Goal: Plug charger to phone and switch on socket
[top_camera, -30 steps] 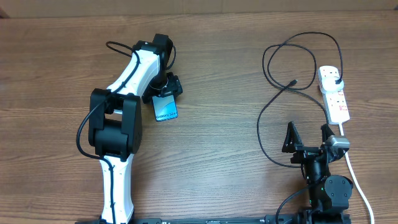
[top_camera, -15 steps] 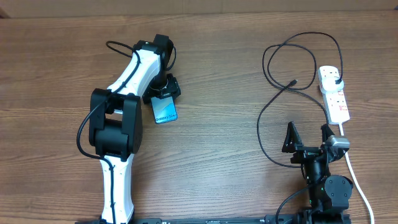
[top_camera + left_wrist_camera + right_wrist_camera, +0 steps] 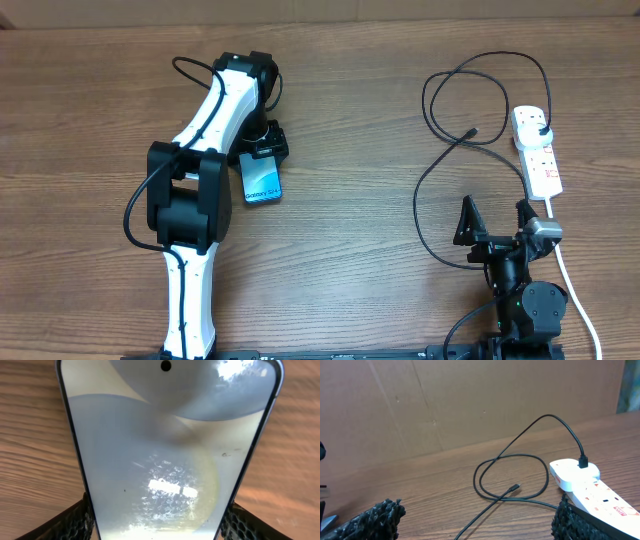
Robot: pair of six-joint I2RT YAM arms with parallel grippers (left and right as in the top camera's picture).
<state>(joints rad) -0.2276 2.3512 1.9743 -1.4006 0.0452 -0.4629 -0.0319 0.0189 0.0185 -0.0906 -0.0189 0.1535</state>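
Observation:
The phone (image 3: pixel 262 182), with a light blue screen, is held just above the wooden table at centre left. My left gripper (image 3: pixel 265 152) is shut on its far end. In the left wrist view the phone (image 3: pixel 165 450) fills the frame, with my left gripper (image 3: pixel 161 527) fingers pressed against both long edges. The charger (image 3: pixel 445 160) is a thin black cable looped at the right. Its free connector tip (image 3: pixel 470 132) lies on the table and its plug (image 3: pixel 541 126) sits in the white socket strip (image 3: pixel 538 155). My right gripper (image 3: pixel 495 232) is open and empty, in front of the cable.
In the right wrist view my right gripper (image 3: pixel 472 525) faces the cable loop (image 3: pixel 510 477), the connector tip (image 3: pixel 516 486) and the socket strip (image 3: pixel 592 487). The strip's thick white cord (image 3: pixel 572 285) runs down the right side past the right arm. A brown cardboard wall (image 3: pixel 470 400) stands behind the table.
My left gripper has shifted the phone slightly left and toward the front, turning it a little straighter. The right arm, cable and socket strip have not moved.

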